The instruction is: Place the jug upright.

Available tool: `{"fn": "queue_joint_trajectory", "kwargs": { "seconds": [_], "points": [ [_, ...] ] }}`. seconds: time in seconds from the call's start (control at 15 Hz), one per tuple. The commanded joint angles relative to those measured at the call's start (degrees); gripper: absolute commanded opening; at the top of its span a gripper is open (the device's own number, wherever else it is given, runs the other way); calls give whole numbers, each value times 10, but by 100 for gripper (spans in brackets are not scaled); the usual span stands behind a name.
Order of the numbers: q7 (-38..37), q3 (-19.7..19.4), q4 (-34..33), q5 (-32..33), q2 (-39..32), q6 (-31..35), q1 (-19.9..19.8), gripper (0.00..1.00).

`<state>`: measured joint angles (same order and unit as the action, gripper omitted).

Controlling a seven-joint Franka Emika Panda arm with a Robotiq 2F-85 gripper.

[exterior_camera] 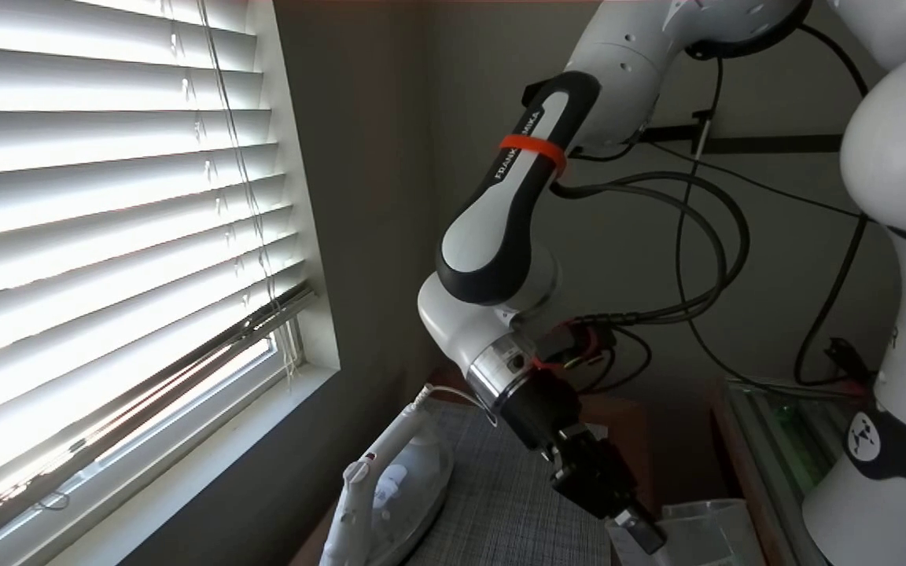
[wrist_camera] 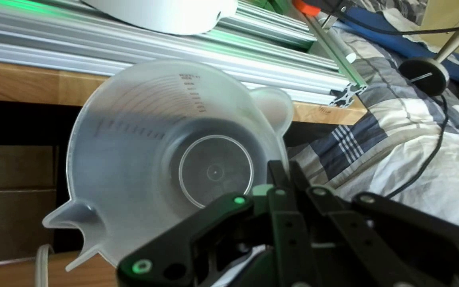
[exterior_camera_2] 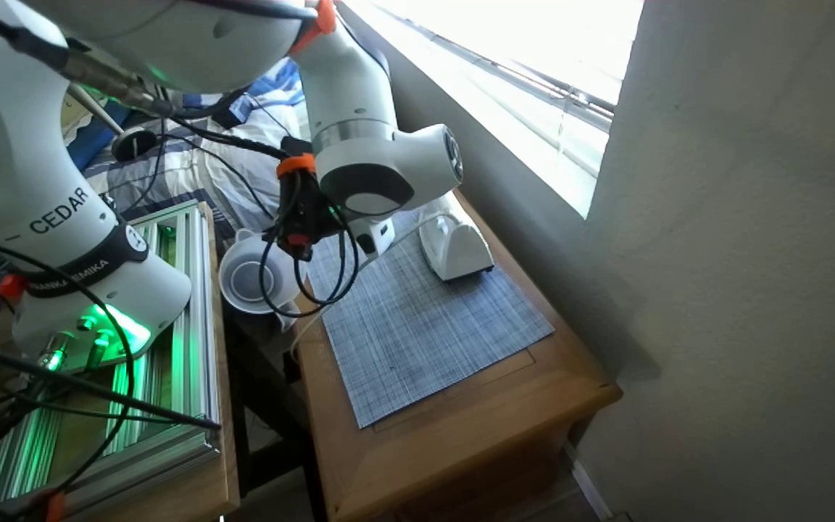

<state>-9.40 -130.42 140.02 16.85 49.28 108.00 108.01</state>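
The jug is translucent whitish plastic with red measuring marks. In the wrist view the jug (wrist_camera: 134, 159) shows its open mouth and its round base inside, with a spout at lower left and a tab handle at upper right. My gripper (wrist_camera: 288, 175) is shut on its rim wall, one finger inside and one outside. In an exterior view the jug (exterior_camera: 708, 534) is at the bottom edge, partly cut off, beside the gripper tips (exterior_camera: 642, 533). In an exterior view the jug (exterior_camera_2: 247, 279) hangs mouth up over the gap beside the wooden table; the arm and cables hide the fingers there.
A wooden table (exterior_camera_2: 461, 449) carries a grey woven mat (exterior_camera_2: 417, 355) and a white iron (exterior_camera_2: 457, 246) with a cord. The robot's base stands on an aluminium frame (exterior_camera_2: 193, 304). A bed with plaid bedding (wrist_camera: 397, 131) lies beyond. A window and wall border the table.
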Motion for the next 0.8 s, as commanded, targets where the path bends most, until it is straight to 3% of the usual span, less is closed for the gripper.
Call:
{"fn": "queue_joint_trajectory", "kwargs": {
  "seconds": [0.0,0.33,0.73],
  "points": [
    [1,56,2,-15,-28,-29,-41,1],
    [-20,137,24,-14,-77,4,-80,1],
    [-68,210,62,-13,-169,107,-77,1]
  ]
}}
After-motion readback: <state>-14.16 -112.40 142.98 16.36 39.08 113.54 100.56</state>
